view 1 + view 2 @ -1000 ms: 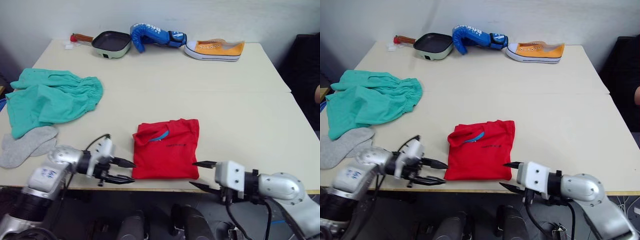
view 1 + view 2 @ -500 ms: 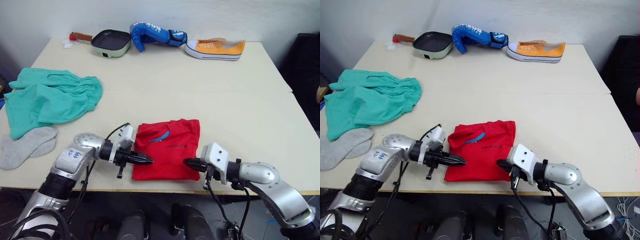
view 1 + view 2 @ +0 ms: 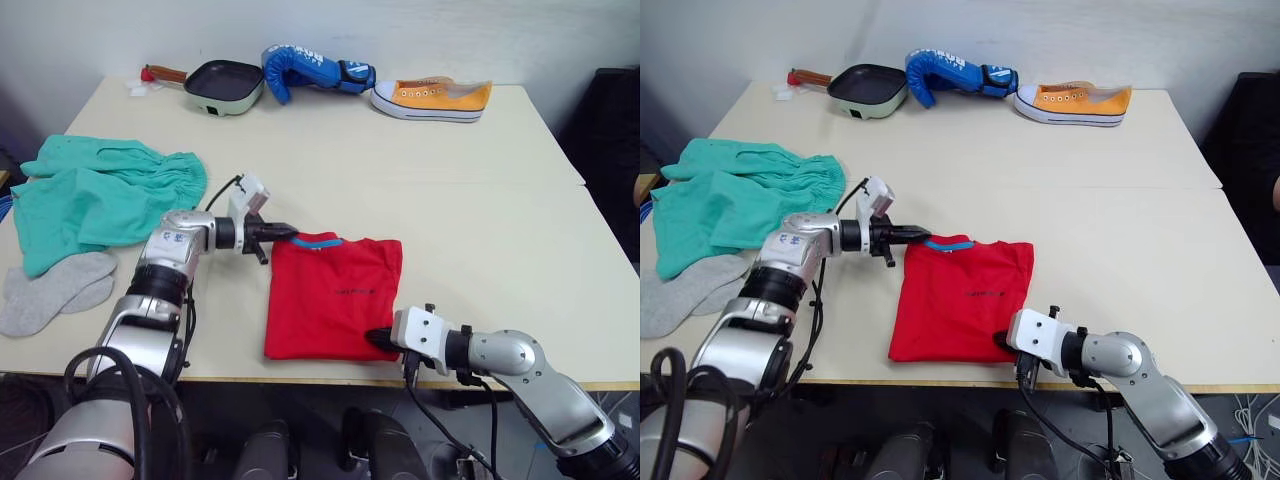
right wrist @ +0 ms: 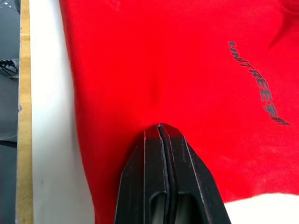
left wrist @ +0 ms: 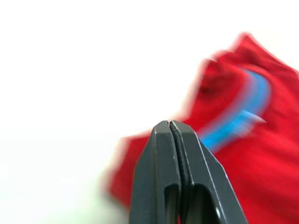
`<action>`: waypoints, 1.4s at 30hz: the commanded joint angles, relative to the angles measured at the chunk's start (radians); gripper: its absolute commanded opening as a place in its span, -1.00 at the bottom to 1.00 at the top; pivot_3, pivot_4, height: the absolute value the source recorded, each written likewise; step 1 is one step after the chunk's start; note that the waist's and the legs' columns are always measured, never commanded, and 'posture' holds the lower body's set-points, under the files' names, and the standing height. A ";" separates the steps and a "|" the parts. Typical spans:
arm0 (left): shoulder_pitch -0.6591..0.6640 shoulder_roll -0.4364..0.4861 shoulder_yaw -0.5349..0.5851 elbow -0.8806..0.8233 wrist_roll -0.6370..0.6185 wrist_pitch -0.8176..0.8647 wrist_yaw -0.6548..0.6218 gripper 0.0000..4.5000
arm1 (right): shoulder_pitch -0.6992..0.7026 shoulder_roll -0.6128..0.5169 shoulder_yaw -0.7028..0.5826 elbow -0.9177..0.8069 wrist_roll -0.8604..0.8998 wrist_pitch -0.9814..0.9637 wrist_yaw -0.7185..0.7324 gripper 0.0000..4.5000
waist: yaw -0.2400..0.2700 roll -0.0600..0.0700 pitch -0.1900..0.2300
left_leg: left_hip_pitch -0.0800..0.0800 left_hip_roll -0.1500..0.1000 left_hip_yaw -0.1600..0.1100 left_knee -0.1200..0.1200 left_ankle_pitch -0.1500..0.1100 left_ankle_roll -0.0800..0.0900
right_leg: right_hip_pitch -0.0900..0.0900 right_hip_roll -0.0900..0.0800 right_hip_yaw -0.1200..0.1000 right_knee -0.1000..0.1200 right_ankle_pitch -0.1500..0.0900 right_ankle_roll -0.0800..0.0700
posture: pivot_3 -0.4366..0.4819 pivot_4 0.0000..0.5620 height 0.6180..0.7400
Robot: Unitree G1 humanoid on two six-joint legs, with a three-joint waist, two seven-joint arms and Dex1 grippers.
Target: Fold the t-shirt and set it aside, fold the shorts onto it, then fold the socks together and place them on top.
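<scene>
Table (image 3: 470, 230) edge nearest you carries the folded t-shirt (image 3: 335, 298), a red rectangle lying flat just inside the front edge, roughly midway along it, with its blue neck band toward the far side. Your right gripper (image 3: 376, 339) sits at the shirt's near right corner, its fingers pressed together; in the right wrist view the fingertips (image 4: 161, 133) lie on the red cloth near the dark chest print, but you cannot tell whether any fabric is pinched between them. Your left gripper (image 3: 290, 232) points at the shirt's far left corner beside the collar, fingers clenched with no gap; the left wrist view shows the tips (image 5: 169, 128) right at the cloth, and whether they grip it is unclear. Toward the left edge, the grey socks (image 3: 52, 290) lie near the front, partly tucked under the teal shorts (image 3: 100, 195), which are spread loosely just behind them. Along the far edge you have a small pan (image 3: 222, 86), a blue boxing glove (image 3: 312, 70) and an orange sneaker (image 3: 433, 98).
</scene>
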 commanded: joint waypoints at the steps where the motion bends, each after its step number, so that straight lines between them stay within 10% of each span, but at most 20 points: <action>1: -0.027 0.022 0.045 0.004 -0.015 -0.012 -0.062 -0.99 | 0.010 0.021 -0.052 -0.005 0.043 0.027 -0.005 -1.00 | -0.001 0.000 0.000 | 0.000 0.000 0.000 0.000 0.000 0.000 | 0.000 0.000 0.000 0.000 0.000 0.000 | -0.05 -0.47 1.00; 5: 0.058 0.086 0.080 -0.316 -0.182 0.163 -0.324 -0.99 | -0.072 0.091 -0.180 -0.073 0.250 0.192 -0.025 -1.00 | -0.008 -0.004 0.003 | -0.001 0.000 0.000 0.001 0.001 -0.002 | -0.001 0.000 0.000 0.002 0.000 0.000 | -0.05 -0.47 1.00; 11: 0.253 0.082 -0.056 -0.699 -0.161 0.191 -0.353 -0.99 | -0.281 0.173 -0.138 0.042 0.238 0.268 -0.075 -1.00 | -0.014 -0.003 0.002 | 0.001 0.000 -0.002 0.001 0.001 -0.002 | 0.001 0.000 0.000 0.001 0.000 0.000 | -0.05 -0.47 1.00; 20: 0.387 0.038 -0.222 -0.658 0.083 -0.017 -0.180 -0.99 | -0.458 0.254 0.095 0.392 -0.033 0.121 -0.109 -1.00 | -0.023 -0.002 0.003 | -0.001 0.000 -0.001 0.000 0.002 -0.001 | -0.001 0.000 0.001 0.001 0.000 0.000 | -0.05 -0.47 1.00; 29: 0.466 0.089 -0.202 -0.719 0.053 -0.008 -0.214 -0.99 | -0.560 0.264 -0.131 0.710 -0.033 0.098 -0.239 -1.00 | -0.024 -0.002 0.002 | 0.003 0.000 -0.001 0.000 0.002 -0.001 | 0.002 -0.001 0.001 0.002 0.000 0.000 | -0.05 -0.47 1.00; 38: 0.407 0.068 -0.036 -0.789 -0.117 0.140 -0.190 -0.99 | -0.484 0.128 -0.439 0.257 0.404 0.679 -0.081 -1.00 | -0.022 0.004 0.006 | 0.000 0.000 -0.002 -0.001 0.002 -0.001 | -0.001 -0.001 0.001 0.002 0.000 0.000 | -0.05 -0.47 1.00; 42: 0.390 0.138 0.029 -0.864 -0.259 0.198 -0.343 -0.58 | -0.404 0.084 -0.624 0.114 0.664 1.076 -0.073 -0.84 | -0.022 0.004 0.006 | -0.001 0.000 -0.003 -0.001 0.002 -0.001 | 0.000 -0.001 0.000 0.001 0.000 0.000 | -0.05 -0.47 1.00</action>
